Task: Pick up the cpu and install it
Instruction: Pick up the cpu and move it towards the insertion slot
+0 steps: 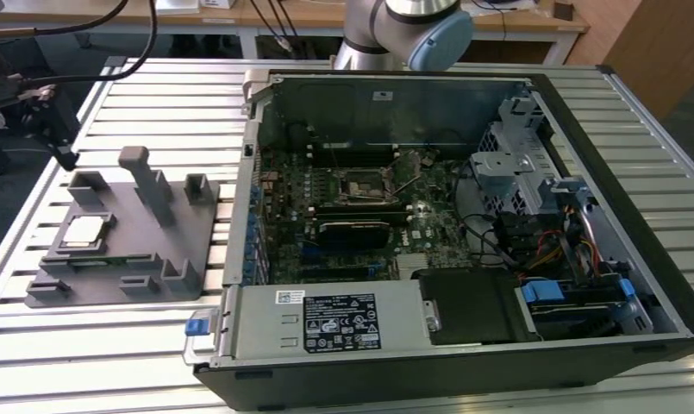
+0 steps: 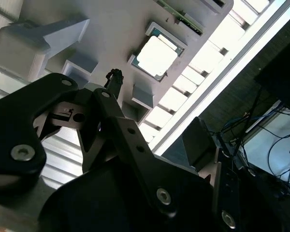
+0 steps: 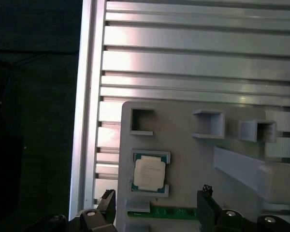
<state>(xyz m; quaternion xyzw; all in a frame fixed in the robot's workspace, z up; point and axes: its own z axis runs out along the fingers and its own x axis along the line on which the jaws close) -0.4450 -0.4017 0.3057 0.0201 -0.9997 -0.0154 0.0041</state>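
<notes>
Item: cpu [image 3: 149,174] — lying flat, silver top up, in its recess on the grey printed fixture [image 3: 180,147], which stands well apart from the socket [image 1: 360,183] inside the open computer case [image 1: 393,99]. Gripper [image 3: 157,194]: empty, spread wide, hovering over the chip without touching it. Hazard, as a judgement: an off-centre close may catch the recess walls or the green memory stick [image 3: 162,211] just beside — tilting or dropping the chip.

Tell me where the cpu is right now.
The cpu lies flat in a recess of the grey holder plate, on the exterior view's left of the open computer case, beside a green circuit strip.
</notes>
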